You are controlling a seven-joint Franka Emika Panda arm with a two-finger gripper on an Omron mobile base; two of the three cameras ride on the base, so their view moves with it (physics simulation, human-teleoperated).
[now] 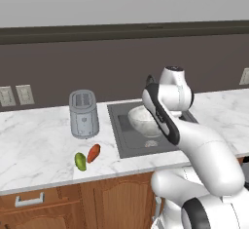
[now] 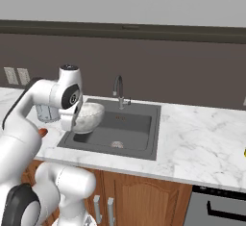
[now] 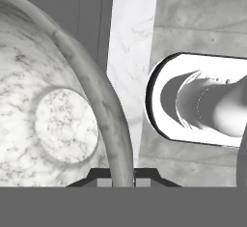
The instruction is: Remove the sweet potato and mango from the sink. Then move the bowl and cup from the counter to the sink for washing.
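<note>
Pincer (image 3: pixel 123 175) nearly closed, clamped on the bowl (image 2: pixel 89 116) rim, one finger inside, one outside. Bowl hangs from pincer above the left part of the sink (image 2: pixel 139 124). Sweet potato (image 1: pixel 93 152) and mango (image 1: pixel 80 161) lie side by side on the counter (image 1: pixel 39 140), well left of pincer.

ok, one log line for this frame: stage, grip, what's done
stage: bowl carried over sink | fingers: shut on bowl rim | done: sweet potato, mango out on counter | pending: bowl release, cup
</note>
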